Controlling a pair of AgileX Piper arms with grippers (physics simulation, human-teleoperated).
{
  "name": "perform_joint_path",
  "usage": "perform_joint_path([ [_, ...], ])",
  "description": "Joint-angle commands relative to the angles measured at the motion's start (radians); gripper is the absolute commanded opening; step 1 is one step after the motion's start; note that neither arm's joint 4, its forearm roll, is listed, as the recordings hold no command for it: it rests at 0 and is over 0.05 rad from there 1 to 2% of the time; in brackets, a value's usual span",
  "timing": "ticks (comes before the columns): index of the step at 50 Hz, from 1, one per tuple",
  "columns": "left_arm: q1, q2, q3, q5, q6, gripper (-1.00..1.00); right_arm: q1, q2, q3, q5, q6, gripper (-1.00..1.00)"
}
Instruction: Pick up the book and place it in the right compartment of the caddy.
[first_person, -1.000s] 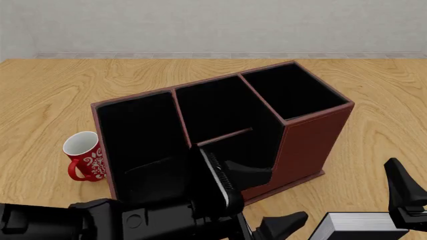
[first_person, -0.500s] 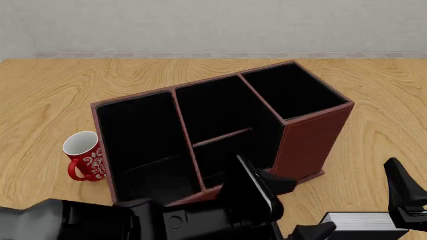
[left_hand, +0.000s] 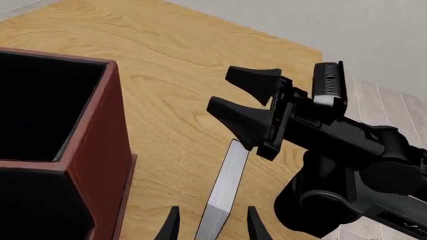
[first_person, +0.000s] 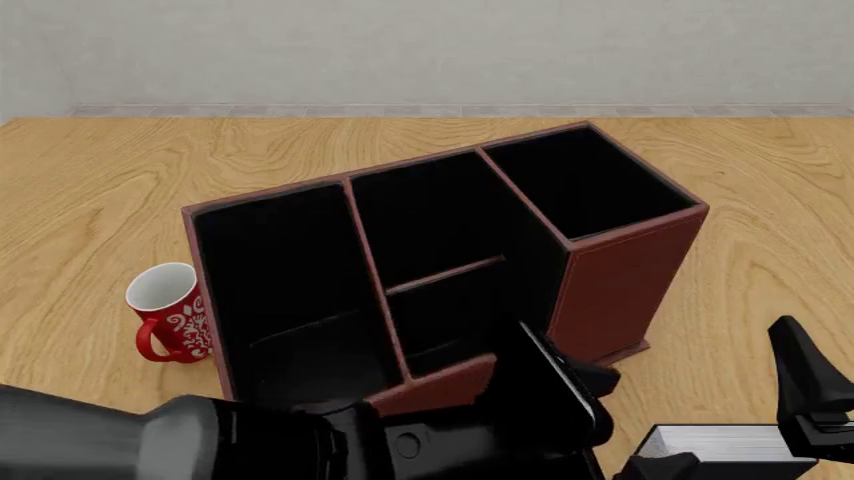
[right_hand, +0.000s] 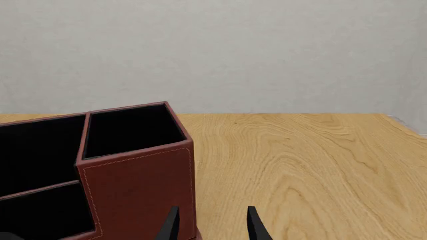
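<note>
The book (first_person: 727, 447) lies at the near right of the table, its white page edges showing. In the left wrist view its white edge (left_hand: 225, 185) runs between my left gripper's (left_hand: 212, 227) open fingertips, which stand on either side without touching it. My right gripper (left_hand: 221, 90) is open and empty, just above the book's far end; one finger (first_person: 801, 375) shows in the front view. The reddish-brown caddy (first_person: 621, 285) stands mid-table. Its right compartment (first_person: 587, 185) is deep, black and empty, and also shows in the right wrist view (right_hand: 133, 130).
A red patterned mug (first_person: 171, 312) stands left of the caddy. My left arm's black body (first_person: 334, 440) fills the near edge in front of the caddy's low front wall. The caddy's tall end wall (left_hand: 93, 155) is close beside the left gripper.
My left arm has swung to the right along the near edge, bringing its gripper to the book. The right gripper, book, caddy and mug have not moved.
</note>
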Motion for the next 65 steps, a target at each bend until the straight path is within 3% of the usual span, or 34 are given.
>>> perform_joint_path([
  [1,-0.001,0.014,-0.015,0.003,-0.012,1.0,0.0,0.0,0.0,0.0,0.0,1.0],
  [65,-0.017,0.24,-0.057,-0.132,-0.158,1.0,0.0,0.0,0.0,0.0,0.0,1.0],
])
